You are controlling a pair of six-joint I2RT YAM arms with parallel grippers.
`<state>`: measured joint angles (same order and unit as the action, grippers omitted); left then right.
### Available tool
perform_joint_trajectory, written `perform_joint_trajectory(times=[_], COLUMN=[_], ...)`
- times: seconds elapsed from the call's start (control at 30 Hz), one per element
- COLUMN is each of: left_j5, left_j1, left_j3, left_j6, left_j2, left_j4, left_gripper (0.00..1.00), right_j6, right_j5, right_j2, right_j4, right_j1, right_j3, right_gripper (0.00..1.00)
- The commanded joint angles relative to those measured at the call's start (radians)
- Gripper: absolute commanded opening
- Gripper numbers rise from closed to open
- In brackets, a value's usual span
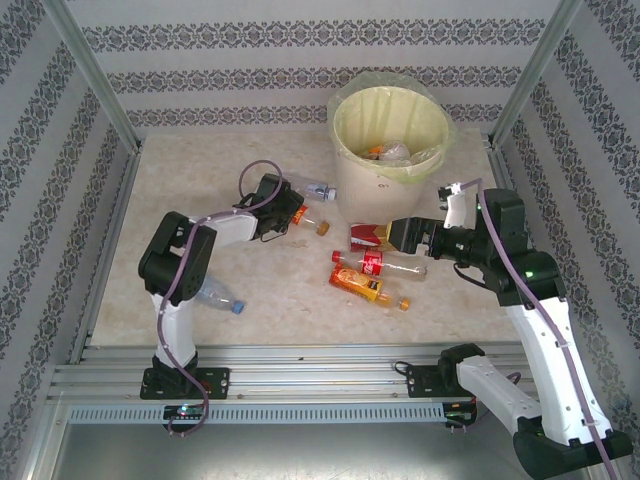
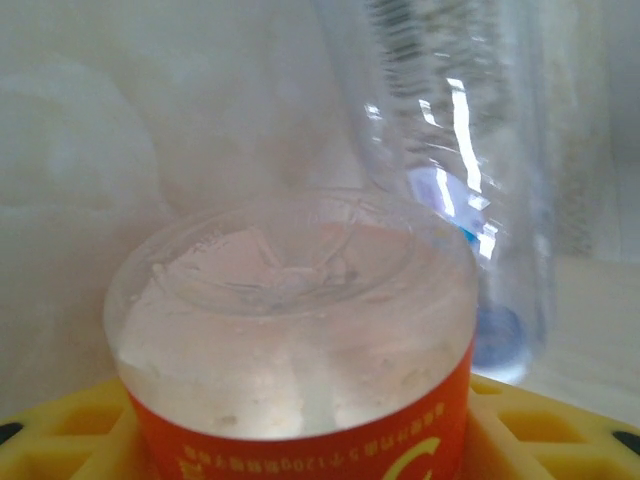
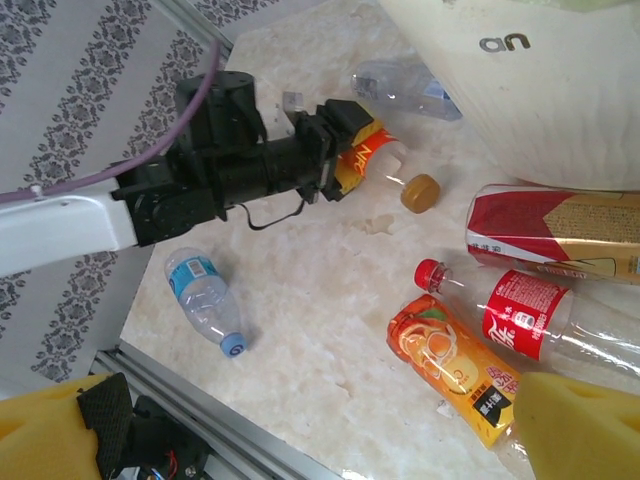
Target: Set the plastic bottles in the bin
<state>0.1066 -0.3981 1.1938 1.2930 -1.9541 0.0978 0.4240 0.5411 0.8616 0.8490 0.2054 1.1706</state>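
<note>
My left gripper [image 1: 290, 213] is shut on an orange-labelled plastic bottle [image 1: 305, 218] that lies on the table left of the bin [image 1: 345, 150]. In the left wrist view the bottle's clear base [image 2: 300, 330] sits between the yellow pads [image 2: 560, 425]. My right gripper [image 1: 397, 235] is open above a group of three bottles: a red-and-gold one [image 3: 560, 230], a red-labelled one [image 3: 520, 320] and an orange one [image 3: 450, 365]. Its yellow pads [image 3: 580, 430] are empty. A clear bottle [image 1: 318, 190] lies next to the bin. A blue-capped bottle [image 1: 220, 296] lies under the left arm.
The bin has several bottles inside it. Patterned walls and metal posts [image 1: 95, 75] enclose the table on three sides. A metal rail [image 1: 320, 380] runs along the near edge. Bare marble surface [image 1: 290, 300] lies between the two arms.
</note>
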Motion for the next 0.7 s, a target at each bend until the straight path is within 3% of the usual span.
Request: perform_joint_trajectory(times=[0.0, 0.13, 0.37, 0.67], left_j5=[0.079, 0.236, 0.433, 0.468], left_j1=[0.008, 0.008, 0.004, -0.05], left_j3=[-0.021, -0.05, -0.065, -0.139], left_j6=[-0.14, -0.221, -0.3, -0.202], left_j2=[0.152, 0.269, 0.463, 0.647], left_j4=[0.057, 0.026, -0.154, -0.197], left_gripper=[0.5, 0.51, 0.51, 0.52], right_j6=[0.006, 0.029, 0.049, 0.119], right_j5=[0.049, 0.115, 0.053, -0.058], right_j2=[0.015, 0.034, 0.085, 0.204], right_j4=[-0.012, -0.039, -0.074, -0.216], right_j1=[0.008, 0.025, 0.159, 0.368], right_j3=[-0.015, -0.019, 0.0, 0.021], right_gripper=[0.98, 0.98, 0.98, 0.97])
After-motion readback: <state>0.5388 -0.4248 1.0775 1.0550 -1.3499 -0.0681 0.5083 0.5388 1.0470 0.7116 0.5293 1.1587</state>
